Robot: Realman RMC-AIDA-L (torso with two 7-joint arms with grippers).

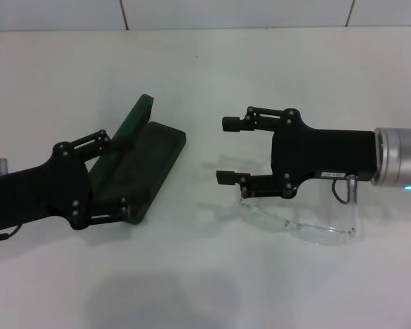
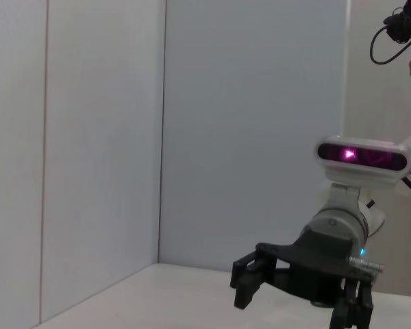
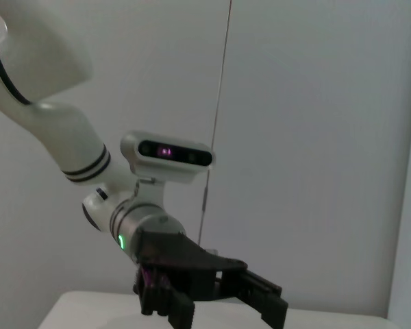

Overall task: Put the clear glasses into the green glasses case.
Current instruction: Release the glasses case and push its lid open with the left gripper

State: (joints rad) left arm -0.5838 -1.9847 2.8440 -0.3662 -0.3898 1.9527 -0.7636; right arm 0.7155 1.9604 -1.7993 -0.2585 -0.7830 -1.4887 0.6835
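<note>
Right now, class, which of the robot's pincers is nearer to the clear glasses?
Right. The right pincer hangs open just above and beside the clear glasses. The left pincer is across the table, straddling the open green glasses case.

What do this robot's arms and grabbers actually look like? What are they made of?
Each arm ends in a matte black left gripper or right gripper built from linked bars with visible pivot pins and small black fingertip pads. The right wrist has a silver metal ring with a small blue light and a thin black cable loop. Farther up, the arms are glossy white with black bands.
</note>
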